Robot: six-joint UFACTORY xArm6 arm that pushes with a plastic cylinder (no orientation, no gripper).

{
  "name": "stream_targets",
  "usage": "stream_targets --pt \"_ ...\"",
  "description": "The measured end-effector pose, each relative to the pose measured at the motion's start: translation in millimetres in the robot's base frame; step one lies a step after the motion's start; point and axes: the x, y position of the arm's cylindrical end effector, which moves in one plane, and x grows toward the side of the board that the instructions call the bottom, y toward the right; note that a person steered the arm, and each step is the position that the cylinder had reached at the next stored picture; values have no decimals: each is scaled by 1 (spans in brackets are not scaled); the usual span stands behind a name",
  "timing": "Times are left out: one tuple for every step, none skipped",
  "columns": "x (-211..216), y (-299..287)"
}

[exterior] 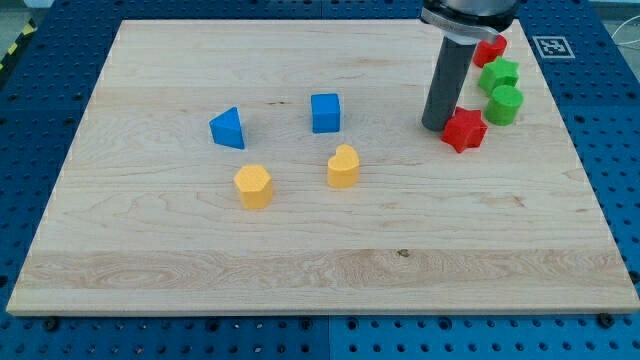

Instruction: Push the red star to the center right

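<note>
The red star [465, 129] lies on the wooden board [320, 250] at the view's right, a little above mid-height. My tip [436, 126] stands right at the star's left side, touching or nearly touching it. The dark rod rises from there to the view's top edge.
A green block [505, 104] sits just right of and above the red star, a green star [498, 74] above that, and another red block [490, 48] near the top, partly behind the rod. A blue cube [325, 113], a blue triangle [229, 128] and two yellow blocks [254, 186] [343, 167] lie near or left of centre.
</note>
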Motion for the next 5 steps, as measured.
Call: stream_targets --pt "11 0" --pt "18 1" --pt "23 13" --pt "23 30" --pt "23 38"
